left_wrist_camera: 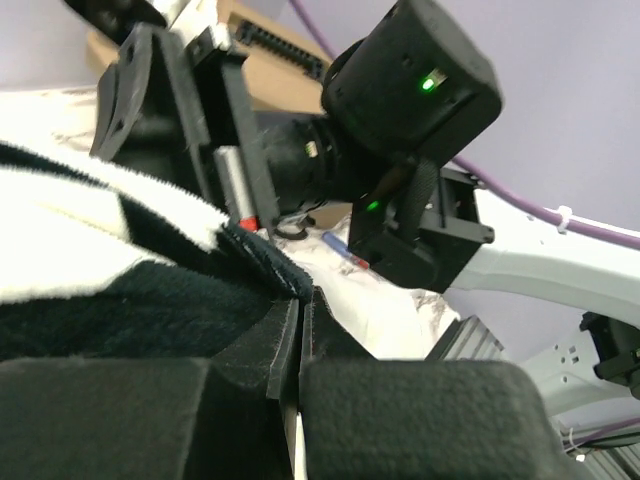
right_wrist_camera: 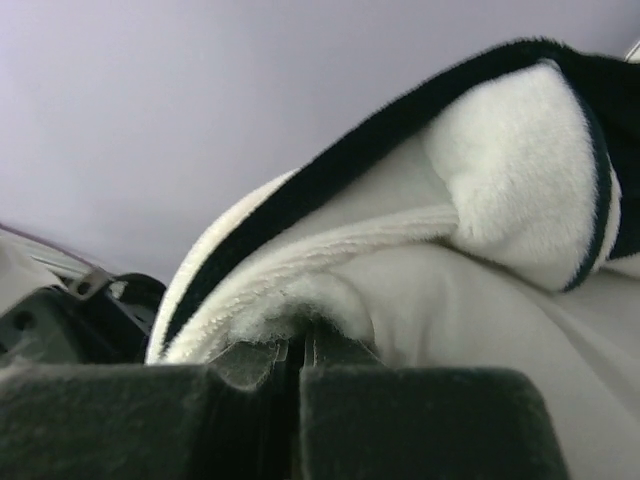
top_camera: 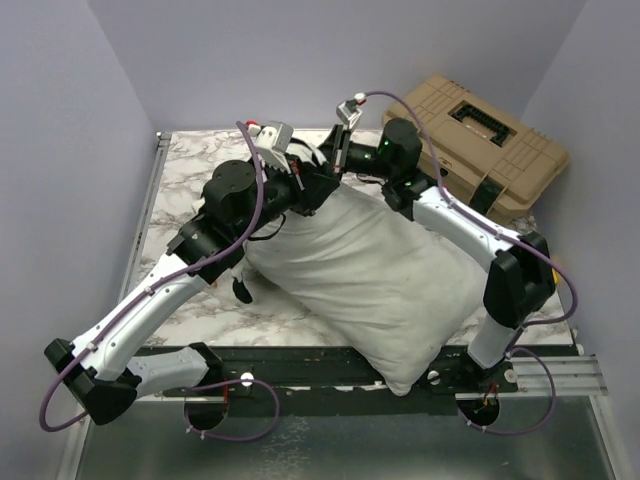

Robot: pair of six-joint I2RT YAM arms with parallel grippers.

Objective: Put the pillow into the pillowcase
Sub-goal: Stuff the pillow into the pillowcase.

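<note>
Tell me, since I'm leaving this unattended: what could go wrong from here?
The left pincer and right pincer each pinch only a thin edge of the pillowcase; a pull may slip it free. The pillow has its near corner over the near edge of the table, so tugging might drag it off. The wrists sit very close and could collide.

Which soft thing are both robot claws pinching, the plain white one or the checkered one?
The fuzzy black-and-white checked pillowcase: both the left gripper and right gripper are shut on it. The big plain white puffy pillow lies ungripped.
</note>
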